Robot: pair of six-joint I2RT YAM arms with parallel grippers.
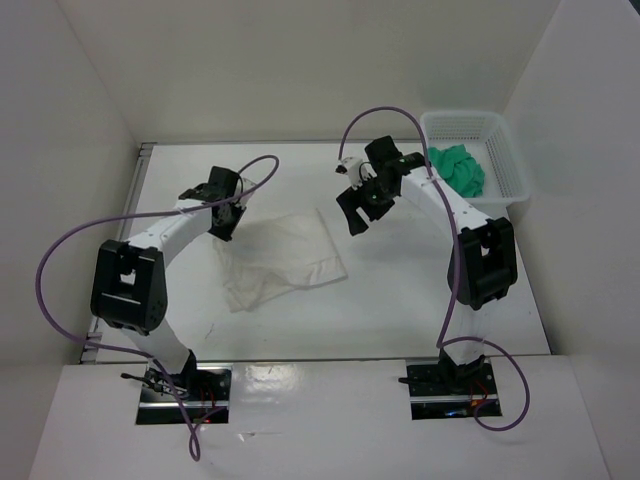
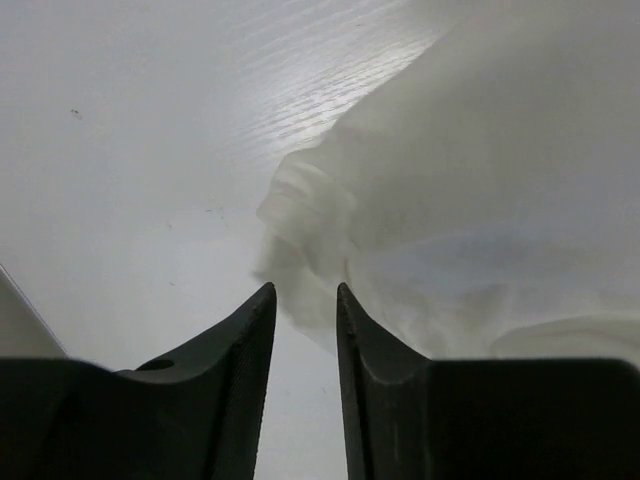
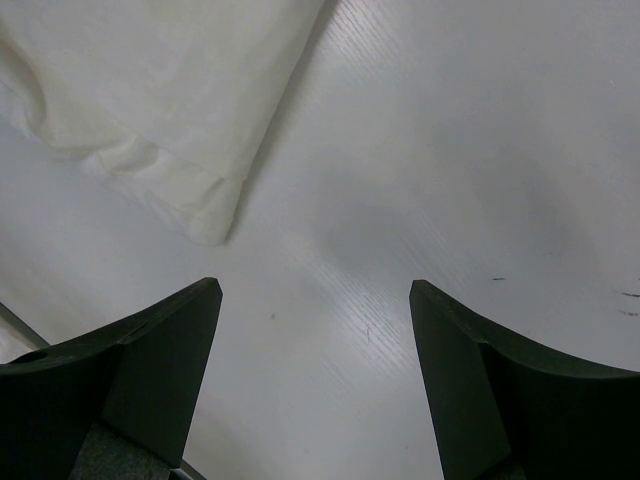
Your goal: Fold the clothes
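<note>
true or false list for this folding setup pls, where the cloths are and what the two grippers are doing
1. The small bright green cloth lies inside the white plastic mesh basket. True.
2. The right gripper is clamped on the large white thin-fabric garment. False: its jaws stand wide open over the bare table, with the garment's corner off to one side.
3. The garment sits in the basket with the green cloth. False: it lies spread on the table between the arms, nearer the left one.
4. The left gripper points at the garment's bunched edge, its fingers a narrow gap apart with nothing between them. True.
</note>
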